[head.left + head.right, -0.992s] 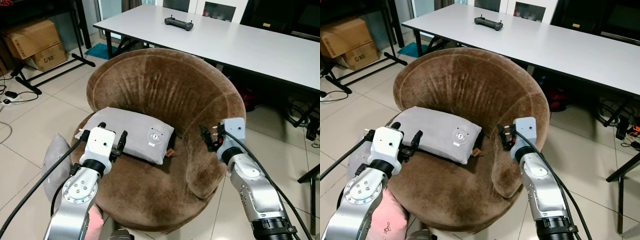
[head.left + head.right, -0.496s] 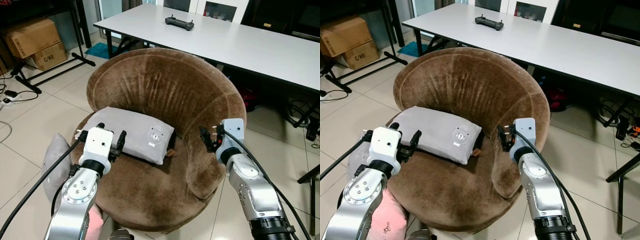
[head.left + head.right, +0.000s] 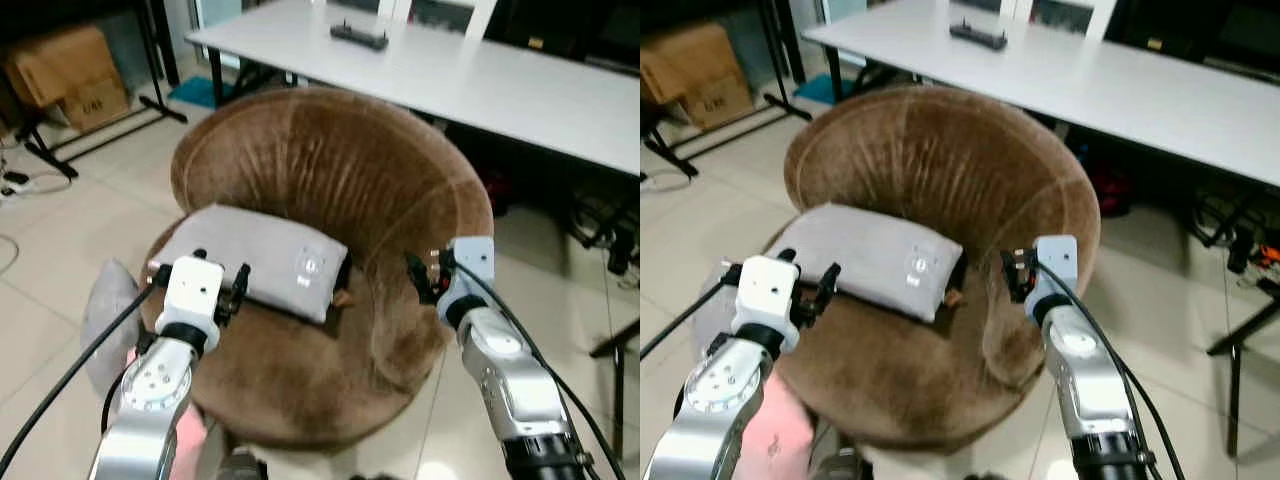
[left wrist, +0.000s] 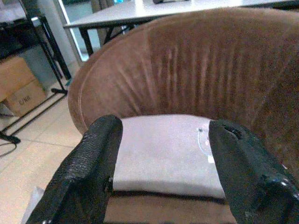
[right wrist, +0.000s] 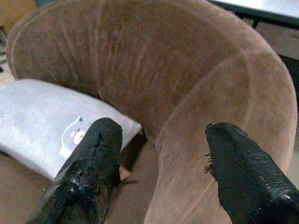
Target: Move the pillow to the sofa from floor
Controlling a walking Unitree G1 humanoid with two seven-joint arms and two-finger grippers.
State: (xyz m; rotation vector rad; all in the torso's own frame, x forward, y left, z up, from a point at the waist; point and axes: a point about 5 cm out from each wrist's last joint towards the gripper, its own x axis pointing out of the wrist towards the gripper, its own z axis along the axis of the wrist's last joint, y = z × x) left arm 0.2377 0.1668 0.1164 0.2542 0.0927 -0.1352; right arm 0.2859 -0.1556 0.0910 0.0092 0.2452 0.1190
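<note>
The flat grey fabric pillow lies on the seat of the round brown velvet sofa — free of both hands. The left hand and right hand hover with fingers apart, holding nothing.

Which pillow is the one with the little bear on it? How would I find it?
Look for the big round brown chair in front of the long white table. On its seat lies a flat grey pillow, with a small round bear picture near one end. Another grey pillow sits on the floor to the chair's left, so pick the one up on the seat.
</note>
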